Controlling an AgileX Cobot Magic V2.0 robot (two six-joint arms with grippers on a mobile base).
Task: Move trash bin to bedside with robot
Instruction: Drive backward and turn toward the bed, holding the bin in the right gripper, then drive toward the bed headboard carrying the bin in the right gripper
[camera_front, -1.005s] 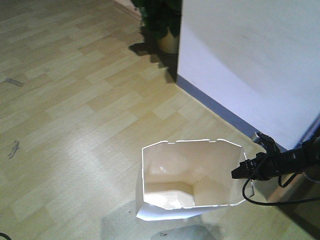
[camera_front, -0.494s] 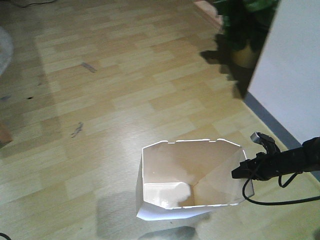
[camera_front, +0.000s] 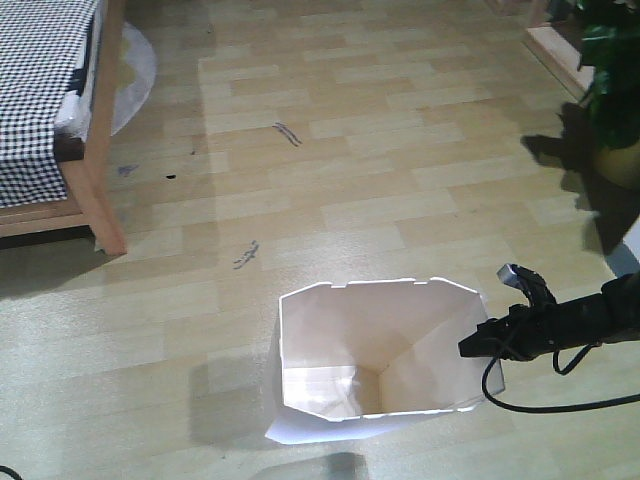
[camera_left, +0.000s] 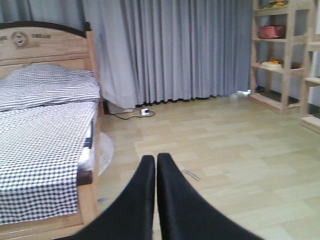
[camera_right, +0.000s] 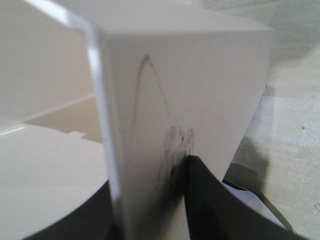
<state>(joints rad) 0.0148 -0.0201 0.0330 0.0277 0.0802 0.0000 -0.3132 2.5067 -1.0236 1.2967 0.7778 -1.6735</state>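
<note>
The white trash bin (camera_front: 335, 335) is held above the wood floor at the bottom middle of the front view, its cream inside showing. My right gripper (camera_front: 478, 345), on a slim black arm, is shut on the bin's right wall at the rim. In the right wrist view the thin wall (camera_right: 190, 85) sits between the two black fingers of the gripper (camera_right: 150, 185). The bed (camera_front: 40, 90), with a wooden frame and checked bedding, is at the top left, well away from the bin. My left gripper (camera_left: 151, 159) is shut and empty, facing the bed (camera_left: 45, 130).
A potted plant (camera_front: 610, 90) stands at the far right. A black cable (camera_front: 540, 405) trails from the right arm. Grey curtains (camera_left: 175, 50), a wooden shelf unit (camera_left: 285, 50) and a floor cable (camera_left: 142, 112) lie beyond the bed. A round pale mat (camera_front: 135, 70) lies beside the bed.
The front view has swung left: the white wall has left the frame, the plant has slid right, and the bed has come in at top left. Bin and right gripper hold their place.
</note>
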